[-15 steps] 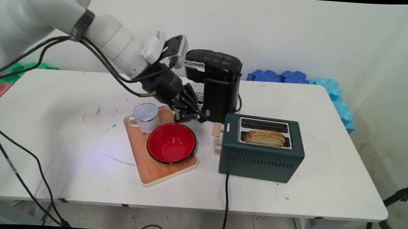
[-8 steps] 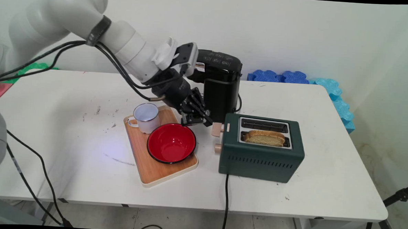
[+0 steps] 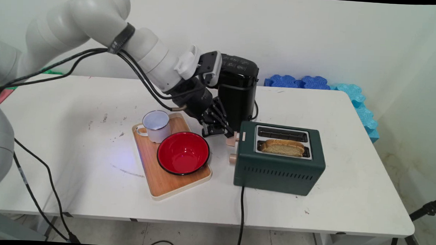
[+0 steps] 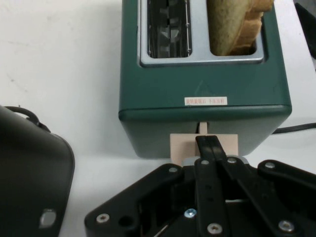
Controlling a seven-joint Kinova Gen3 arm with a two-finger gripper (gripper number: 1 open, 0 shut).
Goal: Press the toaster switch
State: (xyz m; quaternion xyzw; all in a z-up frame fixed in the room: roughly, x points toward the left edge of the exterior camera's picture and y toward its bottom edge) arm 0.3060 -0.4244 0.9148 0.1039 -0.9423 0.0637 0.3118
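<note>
Claw (image 3: 228, 133) closed, fingertips together and touching the beige lever (image 4: 203, 146) at the end of the green toaster (image 3: 279, 159). In the hand view, fingers (image 4: 210, 148) pressed as one against the lever's flat plate, just under the toaster's small label. Toaster standing right of centre on the white surface (image 3: 73, 145), one slice of bread (image 3: 282, 147) upright in the near slot, far slot bare; round beige knob (image 3: 232, 159) below the lever; black cord (image 3: 241, 219) trailing off the near edge. Directly behind the claw, a black coffee machine (image 3: 238, 94). Left of the toaster, a wooden tray (image 3: 163, 184) carrying a red bowl (image 3: 183, 152) and a white enamel mug (image 3: 155, 125), mug at the tray's far corner, bowl just beside it. Dark smudges and scuffs scattered over the surface's left half. Behind, a plain pale wall (image 3: 317, 34); blue foam pieces (image 3: 297, 81) stacked along the far right edge, a green one (image 3: 51, 71) far left. Tiled floor (image 3: 198, 237) below.
</note>
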